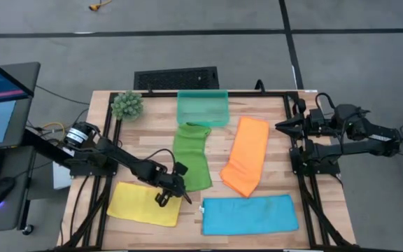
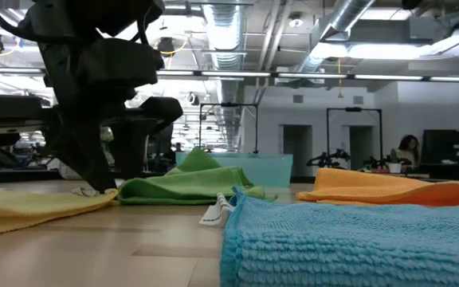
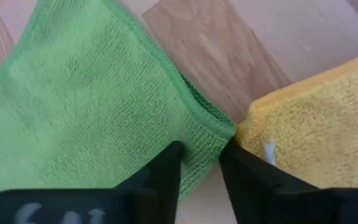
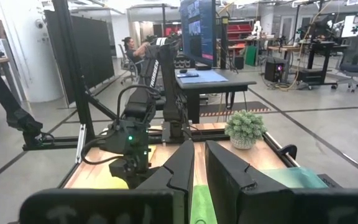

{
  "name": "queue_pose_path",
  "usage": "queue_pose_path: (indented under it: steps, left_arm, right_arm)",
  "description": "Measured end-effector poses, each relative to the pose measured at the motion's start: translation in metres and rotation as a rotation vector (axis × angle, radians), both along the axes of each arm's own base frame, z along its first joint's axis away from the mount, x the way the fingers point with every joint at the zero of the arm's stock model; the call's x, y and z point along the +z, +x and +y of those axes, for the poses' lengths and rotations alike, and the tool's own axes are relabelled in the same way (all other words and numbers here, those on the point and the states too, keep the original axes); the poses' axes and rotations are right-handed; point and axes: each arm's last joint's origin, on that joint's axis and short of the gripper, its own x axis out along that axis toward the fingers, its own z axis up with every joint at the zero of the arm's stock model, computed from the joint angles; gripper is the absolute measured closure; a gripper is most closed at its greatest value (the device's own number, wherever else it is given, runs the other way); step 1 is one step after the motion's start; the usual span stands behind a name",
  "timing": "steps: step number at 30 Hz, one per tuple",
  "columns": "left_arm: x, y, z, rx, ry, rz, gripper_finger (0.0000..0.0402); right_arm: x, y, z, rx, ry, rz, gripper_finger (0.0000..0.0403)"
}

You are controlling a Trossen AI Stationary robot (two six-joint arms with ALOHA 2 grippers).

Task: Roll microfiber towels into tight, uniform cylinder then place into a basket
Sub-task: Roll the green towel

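My left gripper (image 1: 173, 194) sits low, fingers spread over the green towel's (image 1: 193, 155) near corner beside the yellow (image 1: 144, 204); green runs lengthwise toward the basket (image 1: 202, 108). Right gripper (image 1: 283, 127) waits, fingers narrowly apart.

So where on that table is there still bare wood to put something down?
Bare wood shows beside the plant ball above the yellow towel, and right of the orange towel. It is crowded mid-table, where the left claw works at the green towel by the blue towel.
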Motion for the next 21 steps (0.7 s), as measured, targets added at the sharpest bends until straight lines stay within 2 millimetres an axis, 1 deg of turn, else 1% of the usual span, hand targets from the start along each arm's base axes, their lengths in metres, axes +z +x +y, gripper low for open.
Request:
queue_pose_path:
  steps: [5,8,17,21]
  left_arm:
    - [0.0000,0.0003,-0.0007,0.069,-0.063,0.005,0.0370]
    - [0.0001,0.0010,-0.0009,0.087,-0.088,0.004,0.0395]
    - [0.0003,0.0022,-0.0016,0.109,-0.115,-0.006,0.0397]
    - [0.0004,0.0027,-0.0019,0.183,-0.174,0.002,0.0399]
  right_arm:
    - [0.0000,0.0000,0.0000,0.000,0.000,0.000,0.0337]
    - [0.0000,0.0000,0.0000,0.000,0.000,0.000,0.0337]
    - [0.0000,0.0000,0.0000,0.000,0.000,0.000,0.0337]
    - [0.0002,0.0000,0.0000,0.000,0.000,-0.002,0.0337]
